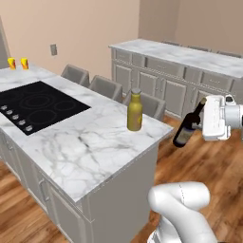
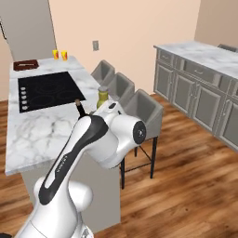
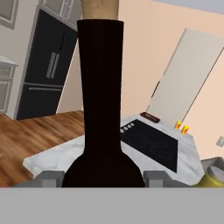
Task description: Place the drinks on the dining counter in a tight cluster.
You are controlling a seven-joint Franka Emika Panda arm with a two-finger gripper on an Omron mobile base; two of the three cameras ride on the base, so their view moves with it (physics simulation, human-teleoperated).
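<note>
Wine bottle (image 1: 186,129), dark glass, is hanging tilted in the air just off the near corner of the dining counter (image 1: 90,152), above the wood floor (image 1: 199,166); its neck is rising between the finger tips in the hand view (image 3: 101,87). Gripper (image 1: 205,116) is closing part-way around the bottle, the jaws gripping it near the shoulder. Amber-yellow bottle (image 1: 135,110) is standing upright on the marble top close to the far edge, well apart from the wine bottle. Black cooktop (image 1: 33,105) is sitting inset further along the counter. 2 small yellow cups (image 1: 18,63) are standing at the far end. 3 grey chairs (image 1: 107,86) are lining the far side.
</note>
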